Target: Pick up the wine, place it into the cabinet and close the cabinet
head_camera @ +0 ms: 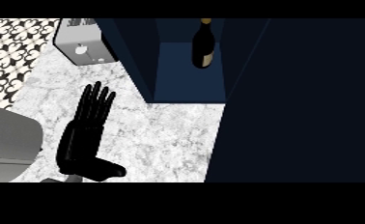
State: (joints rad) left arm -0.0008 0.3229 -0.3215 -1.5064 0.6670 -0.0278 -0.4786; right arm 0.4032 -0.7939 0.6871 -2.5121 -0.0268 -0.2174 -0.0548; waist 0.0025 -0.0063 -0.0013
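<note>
wine: you see the wine (pixel 203 44) standing upright inside the cabinet (pixel 187 80), at the upper middle of the frame, dark bottle with a pale label and a gold cap.
cabinet: navy box, open toward you; its blue floor shows under and in front of the wine, with a dark wall on either side.
door: the door (pixel 292 107) is a large dark panel filling the right side of the frame, from the top down to the lower edge; you can see it is not shut over the opening.
left hand: your left hand (pixel 85 133) rests at the lower left of the frame, fingers straight and pointing up the frame, thumb out to the right, released and holding nothing.
right hand: you cannot find it anywhere in the head view.
counter: the counter (pixel 167 131) is pale marble, bare between the left hand and the cabinet.
toaster: a silver toaster (pixel 84 44) sits at the upper left, just left of the cabinet.
floor: patterned black and white tile (pixel 18 49) shows at the far upper left.
</note>
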